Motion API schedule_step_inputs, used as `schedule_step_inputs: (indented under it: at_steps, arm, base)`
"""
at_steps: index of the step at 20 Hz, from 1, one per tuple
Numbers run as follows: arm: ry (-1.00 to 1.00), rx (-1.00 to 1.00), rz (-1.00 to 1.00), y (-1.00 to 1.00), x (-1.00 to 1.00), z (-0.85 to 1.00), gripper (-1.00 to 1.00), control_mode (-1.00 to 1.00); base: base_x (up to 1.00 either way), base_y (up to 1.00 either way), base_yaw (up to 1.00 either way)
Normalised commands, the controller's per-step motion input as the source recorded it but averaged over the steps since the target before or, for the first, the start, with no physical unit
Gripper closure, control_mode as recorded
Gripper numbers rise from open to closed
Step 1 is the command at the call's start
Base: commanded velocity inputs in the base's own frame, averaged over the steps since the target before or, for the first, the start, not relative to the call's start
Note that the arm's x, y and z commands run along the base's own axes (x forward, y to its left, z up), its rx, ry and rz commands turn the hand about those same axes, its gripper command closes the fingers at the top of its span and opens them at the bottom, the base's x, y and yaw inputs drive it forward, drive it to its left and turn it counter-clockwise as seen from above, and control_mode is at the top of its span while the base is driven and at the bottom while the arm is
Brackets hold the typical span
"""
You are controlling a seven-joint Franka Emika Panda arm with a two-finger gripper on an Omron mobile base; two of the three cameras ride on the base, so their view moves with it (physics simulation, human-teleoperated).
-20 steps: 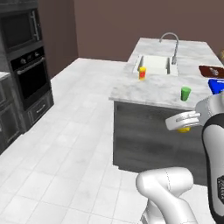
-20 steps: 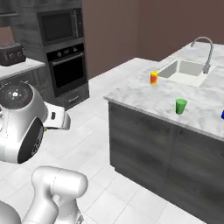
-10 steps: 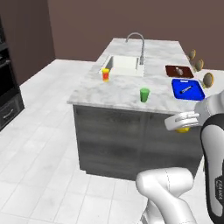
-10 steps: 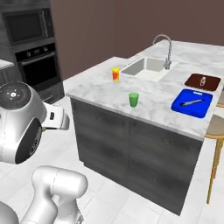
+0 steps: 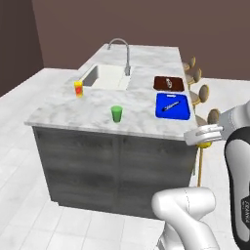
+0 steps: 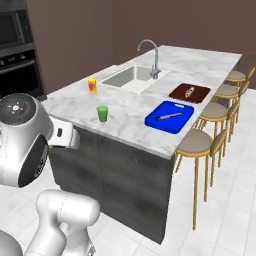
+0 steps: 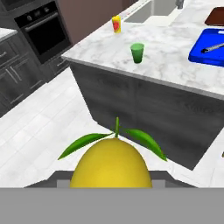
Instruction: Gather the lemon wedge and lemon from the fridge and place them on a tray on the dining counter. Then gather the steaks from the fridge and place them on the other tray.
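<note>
Gripper point(image 5: 207, 140) is clamping the yellow leafy lemon point(image 7: 111, 165), holding it off the corner of the marble-topped island table point(image 5: 141, 114). Standing on the table: green cup point(image 5: 116, 114), orange-yellow cup point(image 5: 78, 89), blue tray point(image 5: 173, 106), brown tray point(image 5: 169, 83). Wooden bar stools point(image 6: 200, 144) are lining its right side. Since the earlier frame the base is swinging round; the island is sitting closer and more central.

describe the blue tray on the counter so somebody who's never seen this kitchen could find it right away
Start at the marble island counter with the sink. Go toward the end lined with wooden stools; the blue tray lies flat near that edge, holding a thin grey utensil. Its neighbour, the brown tray, is darker and farther back.
</note>
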Motion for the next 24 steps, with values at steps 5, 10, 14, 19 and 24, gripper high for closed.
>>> schedule_step_inputs:
  at_steps: [5,10,14,19,24]
  arm:
    - [0.0,0.0,0.0,0.0,0.0,0.0,1.0,1.0]
    - [0.0,0.0,0.0,0.0,0.0,0.0,1.0,1.0]
    - [0.0,0.0,0.0,0.0,0.0,0.0,1.0,1.0]
    - [0.0,0.0,0.0,0.0,0.0,0.0,1.0,1.0]
    - [0.0,0.0,0.0,0.0,0.0,0.0,1.0,1.0]
  base:
    - [0.42,-0.93,-0.01]
    - [0.42,-0.91,0.05]
    - [0.48,-0.82,0.25]
    - [0.51,-0.74,0.3]
    - [0.43,-0.58,0.32]
